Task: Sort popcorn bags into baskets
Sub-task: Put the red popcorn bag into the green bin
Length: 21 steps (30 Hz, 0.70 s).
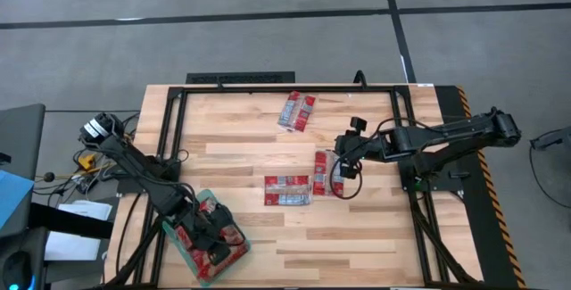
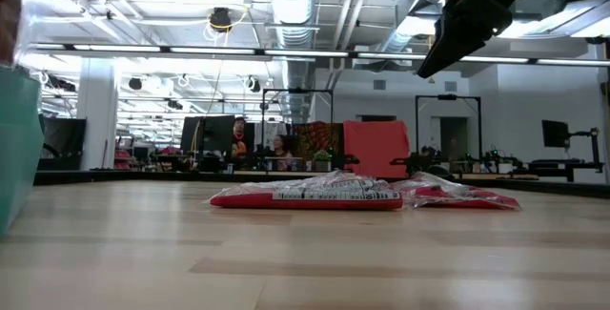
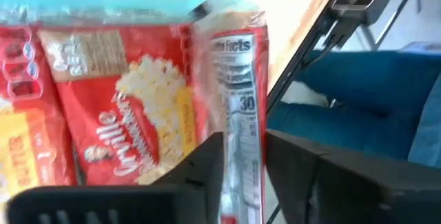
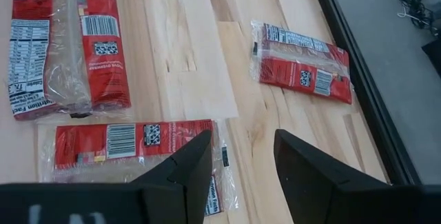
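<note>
1. Over the basket [image 1: 171,235], L gripper [image 1: 217,252] straddles an upright popcorn bag [image 3: 238,100]; jaws slightly parted, grip unclear, prob. releasing so it drops beside packed bags.
2. R gripper [image 1: 339,170] hovers open, empty, above a table bag [image 4: 131,148], not yet aligned for pickup.
3. Two more bags lie nearby.

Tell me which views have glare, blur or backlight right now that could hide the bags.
Left wrist view: the packet between the left gripper fingers is close and soft, its wrapper shiny. Low view: bright ceiling lights behind, so the right arm shows as a silhouette; the teal tray is cut by the edge. Right wrist view: sharp, only mild sheen on the three bags. High view: even light.
</note>
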### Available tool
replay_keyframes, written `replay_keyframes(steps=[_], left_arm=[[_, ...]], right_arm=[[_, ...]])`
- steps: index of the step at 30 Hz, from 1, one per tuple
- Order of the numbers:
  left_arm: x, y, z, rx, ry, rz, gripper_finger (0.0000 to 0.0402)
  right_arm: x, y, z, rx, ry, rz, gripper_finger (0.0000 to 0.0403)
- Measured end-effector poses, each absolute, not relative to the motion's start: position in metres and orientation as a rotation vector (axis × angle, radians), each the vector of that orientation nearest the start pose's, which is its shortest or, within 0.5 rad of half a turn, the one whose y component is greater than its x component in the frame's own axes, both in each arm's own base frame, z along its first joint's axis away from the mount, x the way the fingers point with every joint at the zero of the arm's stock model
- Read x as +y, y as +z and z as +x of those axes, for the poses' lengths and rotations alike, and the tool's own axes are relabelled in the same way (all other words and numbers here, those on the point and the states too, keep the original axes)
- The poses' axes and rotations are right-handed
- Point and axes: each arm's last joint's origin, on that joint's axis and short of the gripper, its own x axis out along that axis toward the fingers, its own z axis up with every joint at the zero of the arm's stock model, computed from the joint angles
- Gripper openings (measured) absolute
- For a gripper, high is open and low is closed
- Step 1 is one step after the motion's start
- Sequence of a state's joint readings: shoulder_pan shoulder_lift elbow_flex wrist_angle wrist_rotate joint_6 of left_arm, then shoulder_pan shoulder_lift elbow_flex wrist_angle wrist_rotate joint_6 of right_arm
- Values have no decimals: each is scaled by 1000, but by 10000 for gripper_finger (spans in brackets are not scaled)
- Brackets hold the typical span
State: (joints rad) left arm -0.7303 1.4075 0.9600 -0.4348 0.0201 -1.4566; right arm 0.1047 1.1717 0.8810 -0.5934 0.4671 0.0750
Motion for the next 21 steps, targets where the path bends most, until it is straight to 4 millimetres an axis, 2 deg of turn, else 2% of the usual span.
replay_keyframes(steps=[4,10,15,21], left_arm=[[-188,235,211,1181,70,-992,139],[-169,226,207,1328,242,-971,197],[-153,230,203,1384,283,-961,214],[-126,255,198,1248,280,-1002,215]], right_arm=[[11,262,229,838,-370,-181,181],[11,262,229,833,-370,-181,189],[6,262,230,835,-371,-146,195],[-10,253,234,870,-330,71,207]])
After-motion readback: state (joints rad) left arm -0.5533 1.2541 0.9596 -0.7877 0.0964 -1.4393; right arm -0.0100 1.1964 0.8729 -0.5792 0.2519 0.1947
